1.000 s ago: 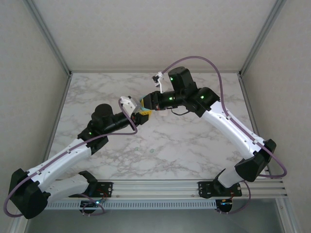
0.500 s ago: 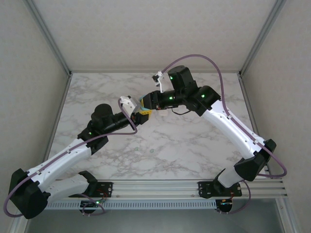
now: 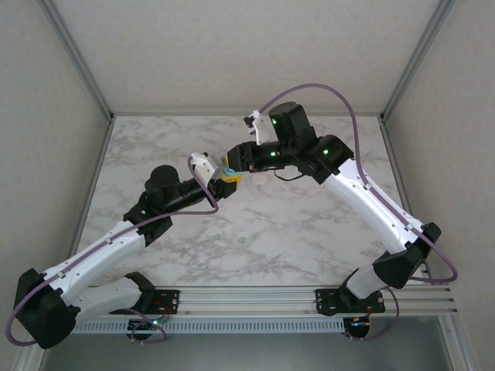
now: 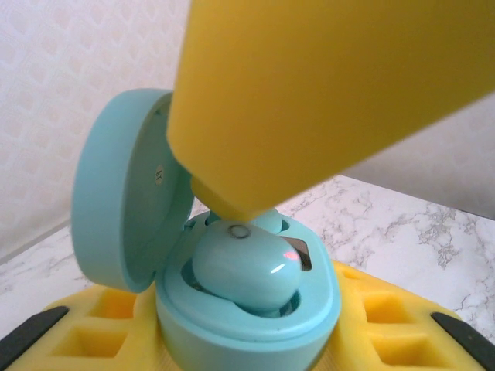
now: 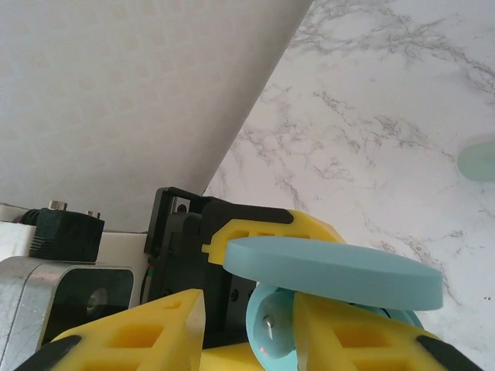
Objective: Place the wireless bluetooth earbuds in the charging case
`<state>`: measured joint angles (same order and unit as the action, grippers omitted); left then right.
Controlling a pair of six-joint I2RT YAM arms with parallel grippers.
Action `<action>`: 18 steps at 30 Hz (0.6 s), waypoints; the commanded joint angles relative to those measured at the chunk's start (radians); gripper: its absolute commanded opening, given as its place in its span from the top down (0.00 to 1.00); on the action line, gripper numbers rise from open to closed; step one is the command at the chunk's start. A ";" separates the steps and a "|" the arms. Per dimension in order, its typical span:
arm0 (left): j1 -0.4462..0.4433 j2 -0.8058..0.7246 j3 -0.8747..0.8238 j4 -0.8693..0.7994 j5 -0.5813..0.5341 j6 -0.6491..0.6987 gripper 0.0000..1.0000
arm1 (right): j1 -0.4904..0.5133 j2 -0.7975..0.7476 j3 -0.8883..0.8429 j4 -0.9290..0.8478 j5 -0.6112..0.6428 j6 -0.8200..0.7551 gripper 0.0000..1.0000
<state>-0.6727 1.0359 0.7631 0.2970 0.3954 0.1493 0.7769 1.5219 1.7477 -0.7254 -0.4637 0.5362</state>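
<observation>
Enclosure walls [image 3: 232, 54]: pale panels on three sides of the work area, with aluminium posts at the corners.
Counter [image 3: 309, 224]: white marble pattern with grey veins.
Left arm [image 3: 116, 239]: reaches from the near left corner toward the centre of the counter, with a purple cable along it.
Right arm [image 3: 371, 201]: reaches from the near right corner and bends back toward the centre, meeting the left arm there.
Left gripper [image 3: 223, 182]: closed on the charging case [image 4: 247, 325]. Its yellow fingers [image 4: 85, 332] flank the case body on both sides and hold it above the counter.
Right gripper [image 3: 230, 170]: narrow opening. Its yellow fingers [image 5: 147, 332] stand on either side of the earbud [image 4: 246, 270], with a dark gap between one finger and the bud.
Lid [image 4: 116, 201]: teal, hinged open, standing upright at the left of the case body.
Earbud position: teal, on top of the open case and raised above the rim, with one right finger tip touching its upper end.
Obstruction, left wrist view: the right finger covers the upper frame and hides the rear of the case.
Obstruction, right wrist view: the lid, seen edge-on, crosses above the earbud and hides the wells.
Teal object [image 5: 479, 160]: on the counter, cut off by the frame edge, type undetermined.
Mint-green speck [image 3: 241, 241]: on the counter nearer the arm bases, too small to identify.
</observation>
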 commanded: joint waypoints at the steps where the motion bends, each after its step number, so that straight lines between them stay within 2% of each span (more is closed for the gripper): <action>1: -0.010 -0.013 0.023 0.041 0.008 -0.018 0.91 | 0.005 -0.033 0.027 -0.001 0.014 -0.003 0.64; 8: -0.010 -0.017 0.025 0.035 0.003 -0.014 0.91 | 0.006 -0.082 0.024 0.010 0.023 -0.018 0.63; 10: -0.010 -0.022 0.026 0.028 0.004 -0.013 0.91 | 0.006 -0.113 0.010 0.017 0.070 -0.032 0.63; 14: -0.010 -0.031 0.027 0.015 0.014 -0.010 0.91 | -0.012 -0.144 0.001 -0.010 0.264 -0.026 0.61; 18: -0.012 -0.036 0.042 -0.015 0.048 -0.011 0.91 | -0.065 -0.091 0.043 -0.033 0.259 -0.003 0.58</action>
<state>-0.6727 1.0260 0.7647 0.2901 0.4011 0.1497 0.7509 1.3895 1.7580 -0.7303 -0.2707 0.5251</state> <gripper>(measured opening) 0.367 0.409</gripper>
